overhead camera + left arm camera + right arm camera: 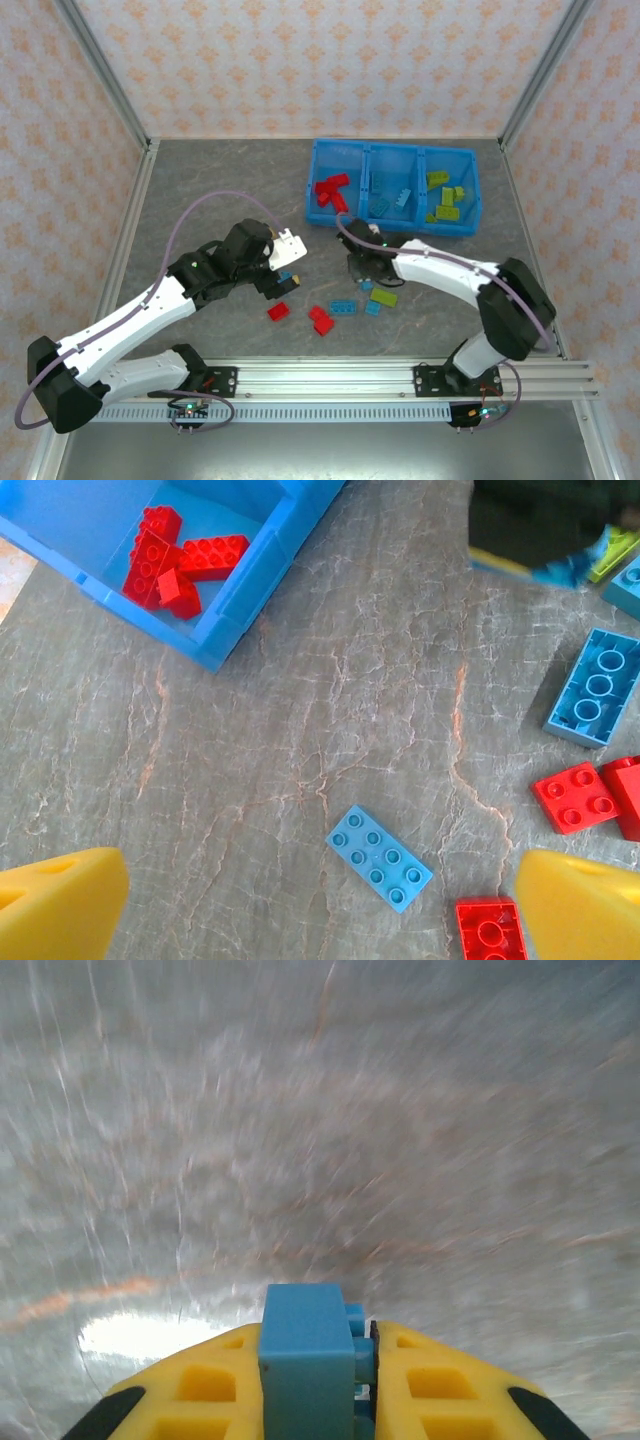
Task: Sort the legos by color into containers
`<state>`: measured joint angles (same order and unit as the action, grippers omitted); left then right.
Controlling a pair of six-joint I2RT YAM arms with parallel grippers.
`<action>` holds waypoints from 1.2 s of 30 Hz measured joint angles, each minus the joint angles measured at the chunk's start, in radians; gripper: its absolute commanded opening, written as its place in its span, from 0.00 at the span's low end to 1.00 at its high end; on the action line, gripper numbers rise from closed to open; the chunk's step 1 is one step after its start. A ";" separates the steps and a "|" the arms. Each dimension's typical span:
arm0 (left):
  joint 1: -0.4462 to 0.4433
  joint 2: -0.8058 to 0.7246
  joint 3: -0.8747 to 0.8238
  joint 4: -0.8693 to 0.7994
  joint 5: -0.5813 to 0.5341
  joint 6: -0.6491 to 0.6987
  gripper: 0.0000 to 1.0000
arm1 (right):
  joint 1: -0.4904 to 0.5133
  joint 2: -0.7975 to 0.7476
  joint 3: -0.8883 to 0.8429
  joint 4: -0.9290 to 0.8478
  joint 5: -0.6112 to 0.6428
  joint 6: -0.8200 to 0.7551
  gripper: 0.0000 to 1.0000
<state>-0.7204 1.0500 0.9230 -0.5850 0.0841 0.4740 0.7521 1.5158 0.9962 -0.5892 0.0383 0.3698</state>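
Light blue brick [305,1360] pinched — the carry to the tray [390,226] comes next.
The right gripper [365,1370] is pressed together on that brick, low over the table beside the loose bricks [322,318]. The next move calls for a lift and a reach to the middle bin, where blue ones lie. The left gripper [320,905] hangs spread wide, holding nothing. Grey marbled tabletop [200,180] — patterned walls [300,60] all around.
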 measured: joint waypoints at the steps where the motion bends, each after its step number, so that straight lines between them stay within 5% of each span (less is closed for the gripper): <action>1: 0.000 0.000 0.000 -0.002 -0.002 0.000 1.00 | -0.021 -0.026 0.014 0.003 0.024 -0.001 0.17; 7: 0.000 0.000 0.000 -0.002 -0.019 0.000 1.00 | -0.192 -0.041 0.163 0.083 0.142 -0.050 0.18; 14: 0.000 0.000 0.000 -0.002 -0.067 0.002 1.00 | -0.360 0.220 0.418 0.187 0.193 -0.108 0.20; 23: 0.000 0.000 0.000 -0.002 -0.163 -0.008 1.00 | -0.420 0.481 0.634 0.116 0.163 -0.138 0.52; 29: 0.000 0.055 0.030 -0.002 -0.251 -0.104 0.99 | -0.408 0.267 0.467 0.131 0.028 -0.069 0.59; 36: 0.001 0.093 0.130 -0.001 -0.286 -0.475 0.91 | -0.241 -0.197 0.174 0.169 -0.143 -0.027 0.71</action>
<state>-0.7193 1.1435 1.0534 -0.5858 -0.2024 -0.0013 0.5106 1.3190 1.1698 -0.4202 -0.1047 0.3428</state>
